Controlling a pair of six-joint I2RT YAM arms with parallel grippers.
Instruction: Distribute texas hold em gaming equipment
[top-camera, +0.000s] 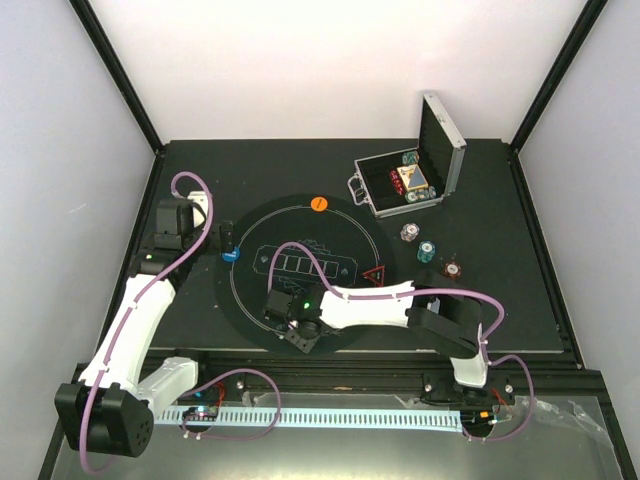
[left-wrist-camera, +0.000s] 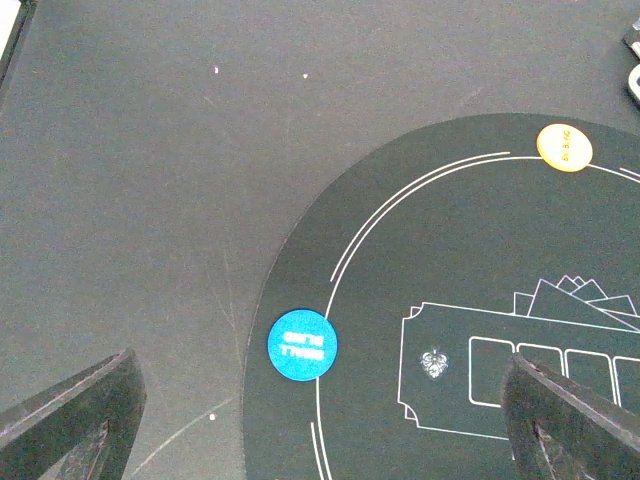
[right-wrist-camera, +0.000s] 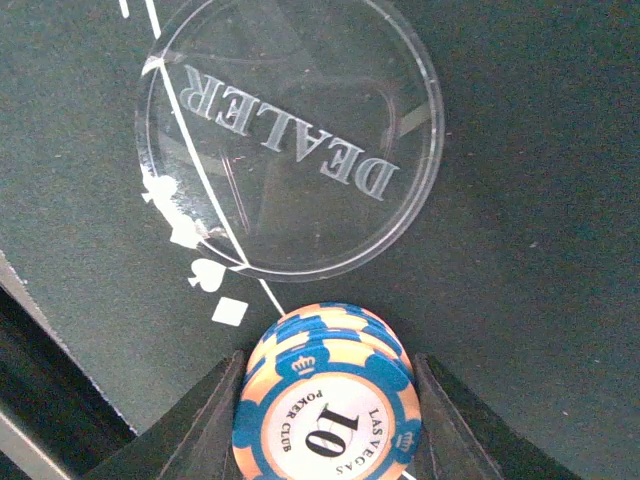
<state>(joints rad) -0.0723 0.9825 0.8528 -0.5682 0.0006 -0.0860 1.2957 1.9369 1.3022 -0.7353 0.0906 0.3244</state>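
My right gripper (right-wrist-camera: 328, 372) is shut on a short stack of orange-and-blue poker chips (right-wrist-camera: 330, 425) marked "10", held just above the round black mat (right-wrist-camera: 520, 200). A clear round dealer button (right-wrist-camera: 290, 140) lies on the mat just beyond the stack. In the top view this gripper (top-camera: 300, 335) is over the mat's near edge. My left gripper (left-wrist-camera: 320, 385) hangs open over the mat's left rim, above a blue disc (left-wrist-camera: 302, 345) (top-camera: 231, 254). An orange disc (left-wrist-camera: 564, 146) (top-camera: 319, 203) lies at the mat's far rim. A red triangle marker (top-camera: 376, 276) lies on the mat's right side.
An open silver case (top-camera: 445, 150) with chips and cards inside stands at the back right. Three small chip stacks, white (top-camera: 408, 232), teal (top-camera: 428, 251) and red-brown (top-camera: 452, 268), sit on the table between the case and the mat.
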